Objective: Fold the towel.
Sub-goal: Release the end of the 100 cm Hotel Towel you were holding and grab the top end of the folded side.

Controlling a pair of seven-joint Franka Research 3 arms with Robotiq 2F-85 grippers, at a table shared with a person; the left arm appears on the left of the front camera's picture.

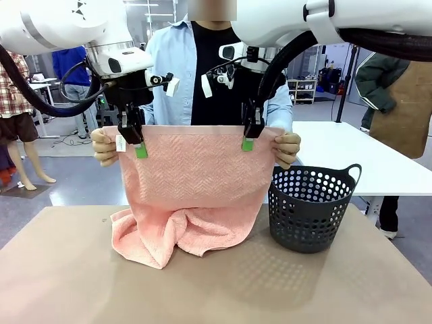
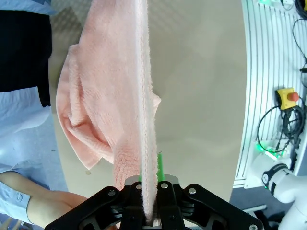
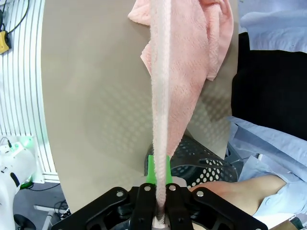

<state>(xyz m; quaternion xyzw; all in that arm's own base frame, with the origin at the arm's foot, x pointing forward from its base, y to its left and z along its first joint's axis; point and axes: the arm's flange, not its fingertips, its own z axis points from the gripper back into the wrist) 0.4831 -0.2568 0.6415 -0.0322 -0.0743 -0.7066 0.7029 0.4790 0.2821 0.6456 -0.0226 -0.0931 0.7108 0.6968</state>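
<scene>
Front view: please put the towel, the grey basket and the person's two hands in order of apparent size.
1. towel, clearly the largest.
2. grey basket.
3. hand at picture left and hand at picture right: they look alike, each gripping a top corner of the towel, so I do not rank them.

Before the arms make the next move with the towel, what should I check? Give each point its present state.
1. The left gripper is shut on the top edge of the towel: ok.
2. The right gripper is shut on the same edge: ok.
3. Top edge level between the grippers: ok.
4. Lower part lifted off the table: not ok, it lies bunched there.
5. Person's grip released: not ok, one hand and the other hand hold the top corners.
6. The basket stands apart from the cloth: cannot tell.
</scene>
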